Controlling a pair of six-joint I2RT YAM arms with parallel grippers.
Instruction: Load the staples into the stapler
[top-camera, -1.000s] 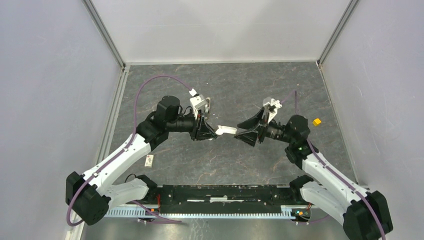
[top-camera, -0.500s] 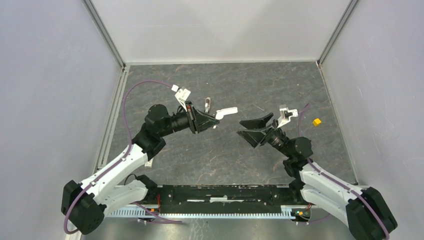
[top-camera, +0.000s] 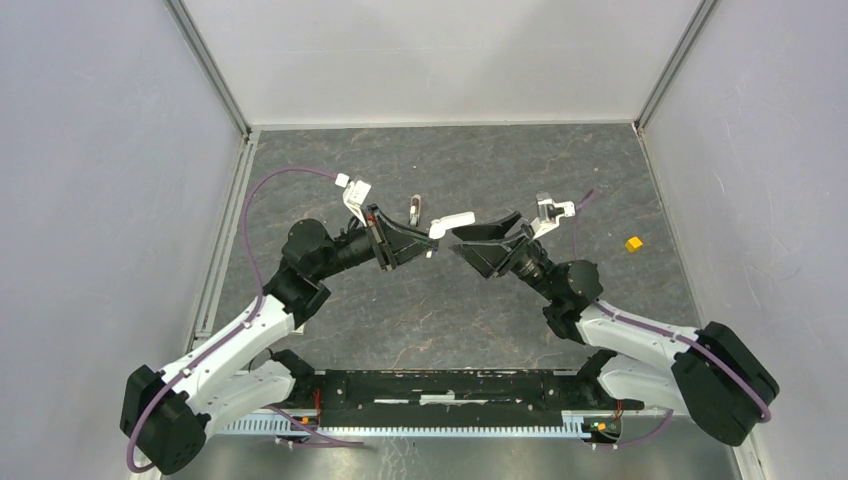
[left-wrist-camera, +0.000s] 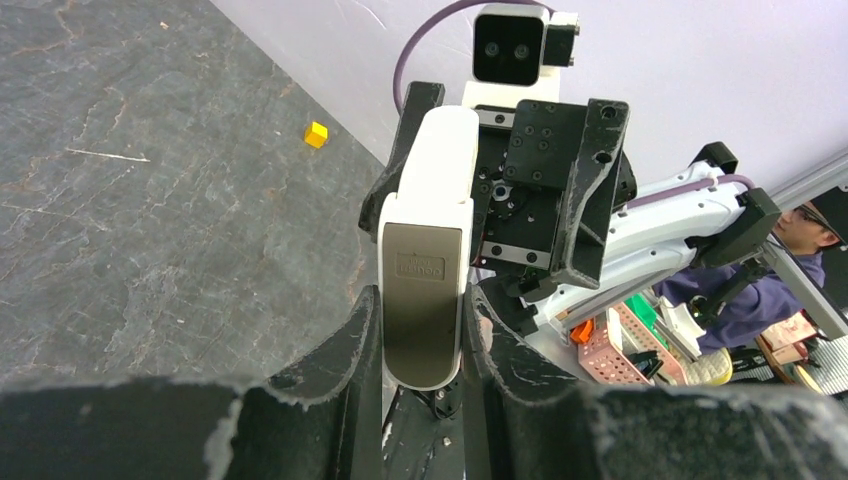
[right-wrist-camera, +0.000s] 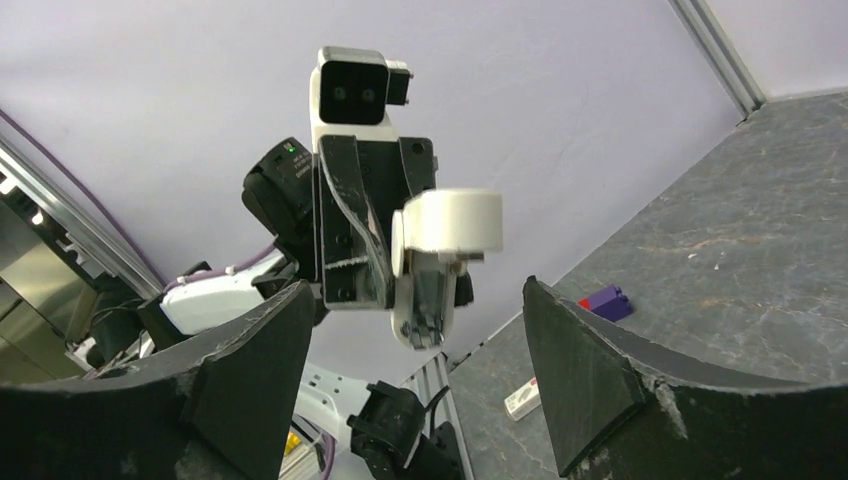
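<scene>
Left gripper is clamping tight on the white stapler, holding it up off the table. Right gripper is hanging wide open, gripping nothing, just facing the stapler. Staple box is lying on the table, well away from the stapler.

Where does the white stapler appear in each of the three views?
Top external: the stapler at centre, held in the left gripper.
Left wrist: centre, pointing upward in the picture.
Right wrist: centre, facing the camera.
Shared landmark: the dark grey table.
</scene>
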